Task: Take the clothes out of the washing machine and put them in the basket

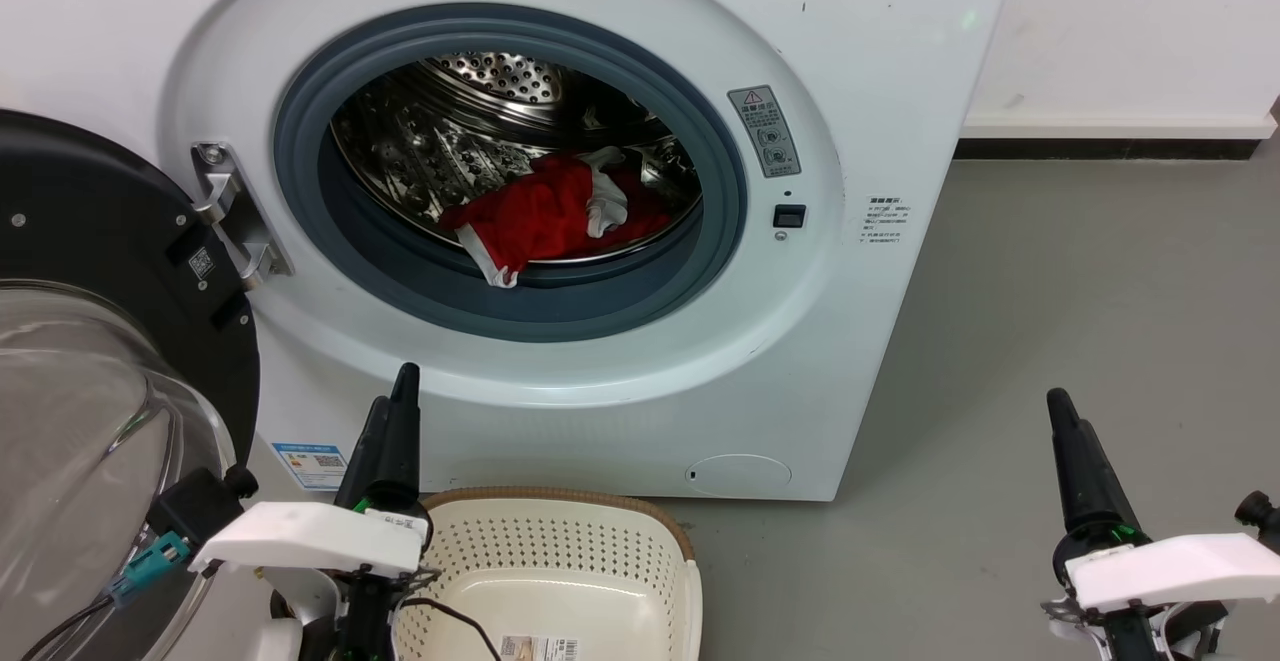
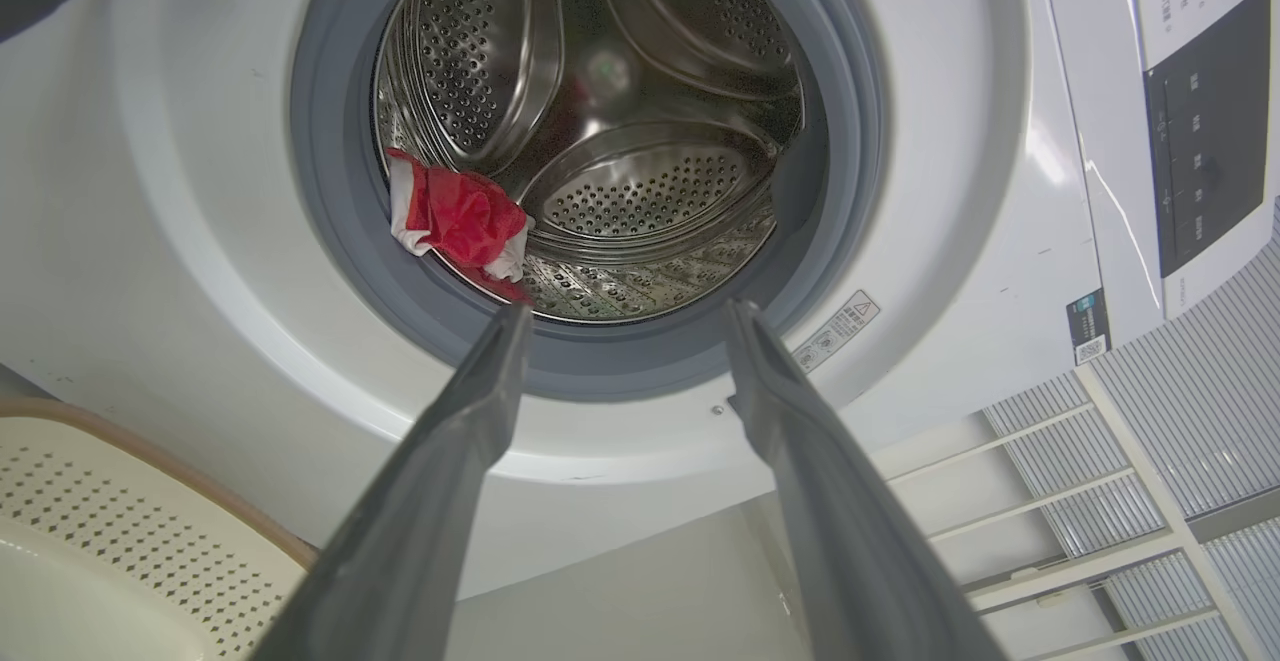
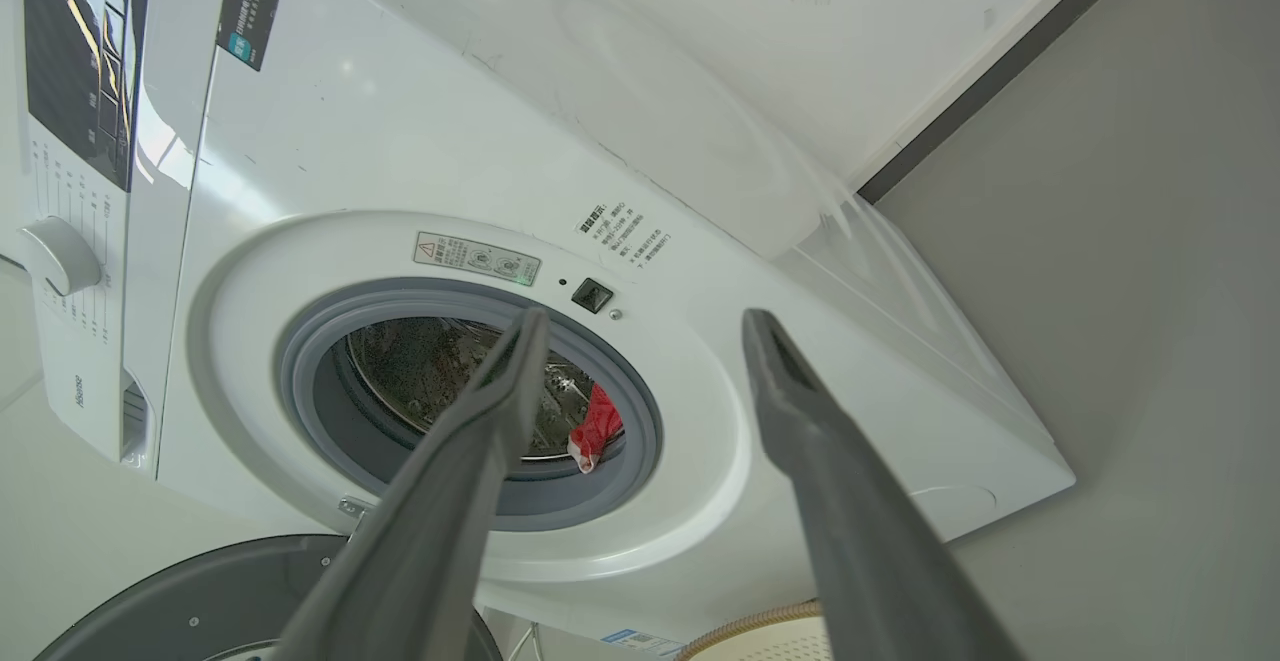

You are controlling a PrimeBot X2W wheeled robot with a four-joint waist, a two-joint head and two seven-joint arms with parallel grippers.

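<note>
Red clothes (image 1: 555,211) lie at the drum (image 1: 500,76) front inside the washer (image 1: 880,91). Basket (image 1: 560,541) sits on floor (image 1: 1100,291) before washer, beside left tool (image 2: 628,309). Left tool and right tool (image 3: 648,313) both spread wide, empty.

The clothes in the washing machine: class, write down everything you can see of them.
The clothes are a crumpled heap of soft bright red fabric with white trim and a white piece on top. They lie low at the front of the perforated steel drum, one red-and-white corner hanging over its lip towards the grey rubber ring. Nothing but the drum touches them.
</note>
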